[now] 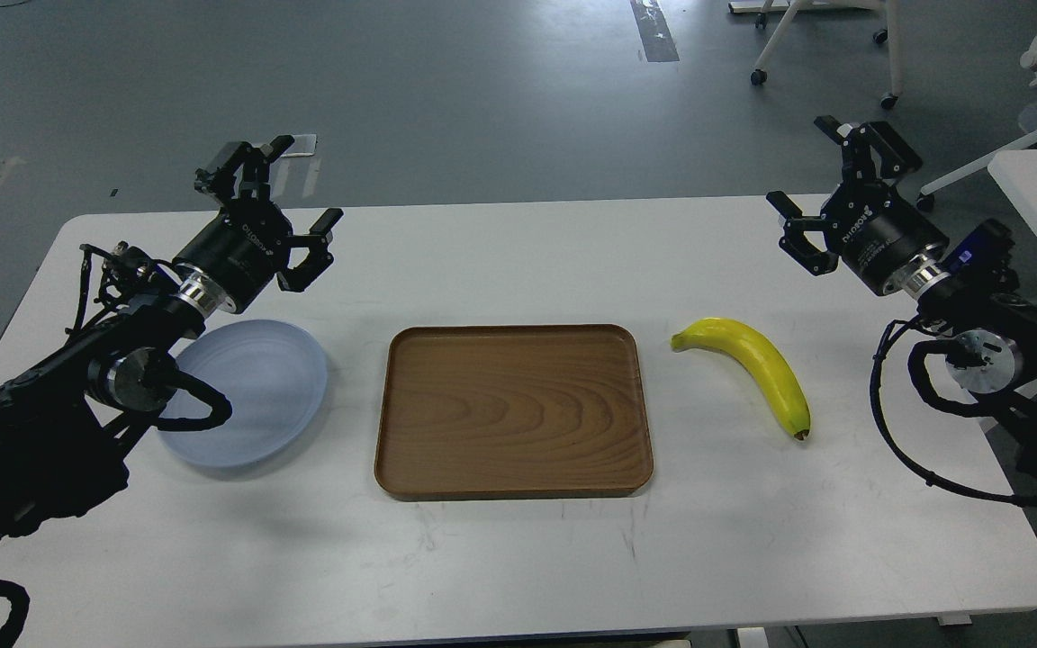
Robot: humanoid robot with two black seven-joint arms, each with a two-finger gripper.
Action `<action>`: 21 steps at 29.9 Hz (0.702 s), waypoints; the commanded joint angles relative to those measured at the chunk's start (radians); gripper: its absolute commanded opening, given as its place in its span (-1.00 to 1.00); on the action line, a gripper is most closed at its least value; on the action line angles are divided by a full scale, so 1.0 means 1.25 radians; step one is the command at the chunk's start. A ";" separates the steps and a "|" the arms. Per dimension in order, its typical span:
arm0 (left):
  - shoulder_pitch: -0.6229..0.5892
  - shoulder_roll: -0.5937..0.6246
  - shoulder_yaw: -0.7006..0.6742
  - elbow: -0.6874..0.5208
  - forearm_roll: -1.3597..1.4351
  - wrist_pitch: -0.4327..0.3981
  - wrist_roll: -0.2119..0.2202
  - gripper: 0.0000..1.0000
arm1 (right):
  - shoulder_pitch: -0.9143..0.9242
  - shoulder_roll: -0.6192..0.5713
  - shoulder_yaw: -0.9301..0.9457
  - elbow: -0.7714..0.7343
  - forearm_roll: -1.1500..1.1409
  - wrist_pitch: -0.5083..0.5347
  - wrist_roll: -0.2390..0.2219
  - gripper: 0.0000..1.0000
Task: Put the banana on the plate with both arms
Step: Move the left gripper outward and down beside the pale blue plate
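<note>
White table w/ grey floor behind; nothing's done yet as far as I can see. Banana lies on the tabletop right of the wooden tray, plate sits empty on the far left, tray between them. Left gripper and right gripper both hover w/ jaws wide, holding nothing. Whole pick, handover and placing still left

A curved bright yellow banana lies right of centre on the white table, beside a rectangular brown wooden tray. At left sits a round pale blue plate. The left gripper and right gripper hover with fingers spread, upper corners.
</note>
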 commanded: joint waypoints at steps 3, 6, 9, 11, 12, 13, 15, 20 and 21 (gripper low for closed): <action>0.000 0.000 0.000 -0.002 0.001 0.000 0.000 0.99 | 0.000 0.000 0.000 0.000 0.000 0.000 0.000 0.98; -0.001 0.005 0.001 -0.002 0.002 0.000 0.008 0.99 | -0.002 0.000 0.001 -0.001 0.000 0.000 0.000 0.98; -0.008 0.022 0.004 -0.002 0.001 0.000 0.004 0.99 | -0.002 0.001 0.000 -0.004 0.000 0.000 0.000 0.98; -0.011 0.047 0.007 -0.002 0.004 0.000 0.000 0.99 | -0.002 0.001 0.000 -0.004 0.000 0.000 0.000 0.98; -0.012 0.054 0.006 -0.002 0.004 0.000 -0.001 0.99 | -0.002 0.001 0.000 -0.004 0.000 0.000 0.000 0.98; -0.013 0.063 0.004 -0.003 0.004 0.000 -0.002 0.99 | -0.002 0.001 0.000 -0.004 0.000 0.000 0.000 0.98; -0.025 0.098 0.009 -0.008 0.012 0.000 0.000 0.99 | 0.000 0.000 0.000 -0.002 0.000 0.000 0.000 0.98; -0.062 0.227 0.006 -0.105 0.198 0.000 -0.028 0.99 | 0.000 0.000 0.000 -0.002 0.000 0.000 0.000 0.98; -0.068 0.249 0.005 -0.122 0.231 0.000 -0.041 0.99 | 0.000 0.001 0.000 -0.002 0.000 0.000 0.000 0.98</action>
